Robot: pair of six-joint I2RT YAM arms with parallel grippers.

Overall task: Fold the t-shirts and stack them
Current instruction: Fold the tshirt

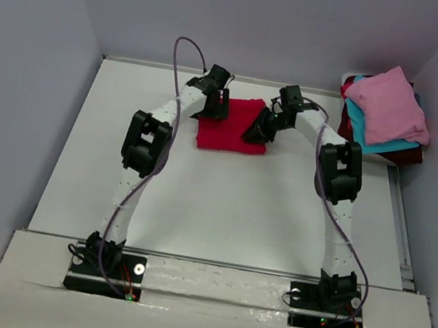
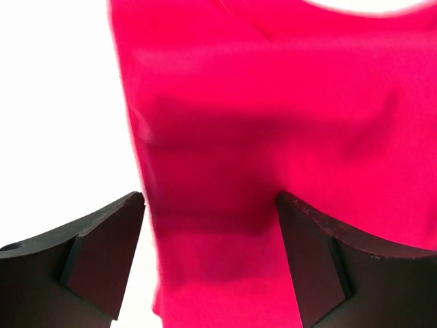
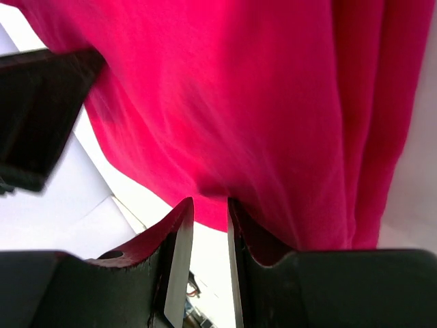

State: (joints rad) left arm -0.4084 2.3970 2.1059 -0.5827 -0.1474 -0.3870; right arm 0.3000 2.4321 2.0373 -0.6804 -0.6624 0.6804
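The crimson-red t-shirt [image 1: 229,130] lies folded into a small rectangle at the back middle of the white table [image 1: 219,214]. My left gripper [image 1: 214,109] hovers over the shirt's left edge, jaws wide open, with red cloth [image 2: 273,137] between and beyond the fingers [image 2: 102,253]. My right gripper [image 1: 257,128] is at the shirt's right edge. Its jaws stand nearly together [image 3: 210,202] and pinch the hem of the red cloth [image 3: 225,102]. A pink t-shirt [image 1: 389,104] tops a teal one [image 1: 364,136] and a dark maroon one [image 1: 347,122] at the back right.
The pile of shirts sits at the table's back right corner against the wall. Grey walls close in the table at the left, back and right. A black part of the other arm [image 3: 34,116] shows at the left of the right wrist view.
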